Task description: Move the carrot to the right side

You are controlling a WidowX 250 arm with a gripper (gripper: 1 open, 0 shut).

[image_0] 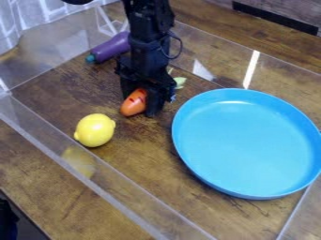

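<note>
The carrot [133,105] is orange and glossy, held tilted just above or at the wooden table between the lemon and the blue plate. My black gripper [142,97] points straight down and is shut on the carrot's upper end; only the carrot's lower orange part shows below the fingers. A bit of green [179,82] shows just right of the gripper. Whether the carrot touches the table I cannot tell.
A yellow lemon [94,129] lies left of the carrot. A large blue plate [247,141] fills the right side. A purple eggplant [111,48] lies behind the arm. Clear plastic walls [51,122] border the work area at left and front.
</note>
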